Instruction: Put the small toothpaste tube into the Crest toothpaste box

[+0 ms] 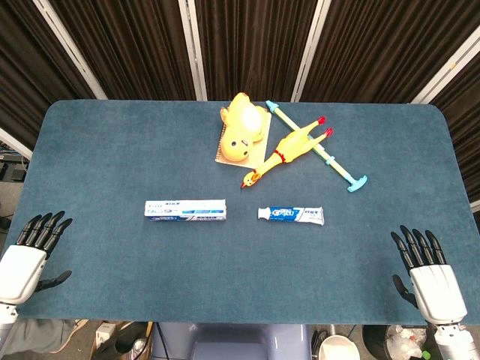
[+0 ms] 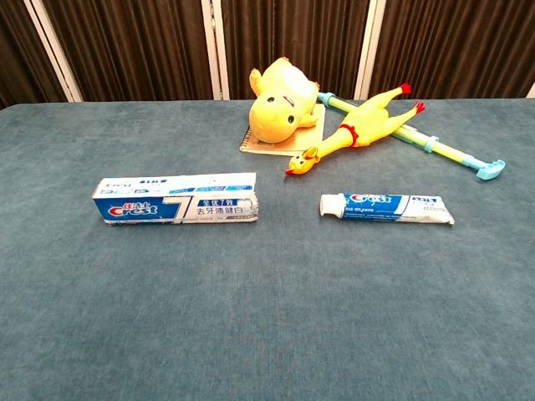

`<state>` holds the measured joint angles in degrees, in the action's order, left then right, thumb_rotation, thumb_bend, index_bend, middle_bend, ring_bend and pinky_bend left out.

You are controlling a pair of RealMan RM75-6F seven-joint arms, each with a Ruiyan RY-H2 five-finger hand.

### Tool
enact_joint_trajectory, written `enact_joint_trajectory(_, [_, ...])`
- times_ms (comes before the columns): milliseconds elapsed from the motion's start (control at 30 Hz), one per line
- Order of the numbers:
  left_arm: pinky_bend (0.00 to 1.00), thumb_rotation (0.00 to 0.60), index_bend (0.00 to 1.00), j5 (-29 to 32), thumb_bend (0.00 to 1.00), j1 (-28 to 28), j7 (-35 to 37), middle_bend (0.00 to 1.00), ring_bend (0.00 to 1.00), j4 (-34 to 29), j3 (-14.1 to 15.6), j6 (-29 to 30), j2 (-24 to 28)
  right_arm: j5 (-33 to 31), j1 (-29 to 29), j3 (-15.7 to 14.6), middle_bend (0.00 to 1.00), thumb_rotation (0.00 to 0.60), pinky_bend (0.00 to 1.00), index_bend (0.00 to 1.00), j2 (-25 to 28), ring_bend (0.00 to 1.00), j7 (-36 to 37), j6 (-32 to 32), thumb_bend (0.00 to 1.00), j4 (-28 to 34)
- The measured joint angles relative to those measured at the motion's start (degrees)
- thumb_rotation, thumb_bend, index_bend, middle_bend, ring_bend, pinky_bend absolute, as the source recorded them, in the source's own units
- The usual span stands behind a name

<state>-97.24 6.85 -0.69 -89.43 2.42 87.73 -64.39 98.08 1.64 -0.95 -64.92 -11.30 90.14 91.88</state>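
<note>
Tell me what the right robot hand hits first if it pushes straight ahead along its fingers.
Probably nothing: the right robot hand points up and slightly left over bare table, passing right of the toothpaste tube. Height unclear.

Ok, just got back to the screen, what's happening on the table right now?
Nothing is being handled yet. The left hand and right hand both sit open at the near table corners, holding nothing. The Crest toothpaste box lies flat at centre-left, and the small toothpaste tube lies apart from it to the right, cap end facing the box. Behind them are a yellow plush duck on a notebook, a rubber chicken and a pale stick toy.
</note>
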Motion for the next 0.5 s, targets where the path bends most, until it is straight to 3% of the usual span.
enact_joint_trajectory(500, [0.0, 0.6, 0.0, 0.3, 0.14, 0.3, 0.2, 0.0, 0.0, -0.1, 0.0, -0.8, 0.0, 0.3, 0.1, -0.3, 0.0, 0.6, 0.0, 0.0, -0.3, 0.0, -0.5, -0.5, 0.34, 0.0])
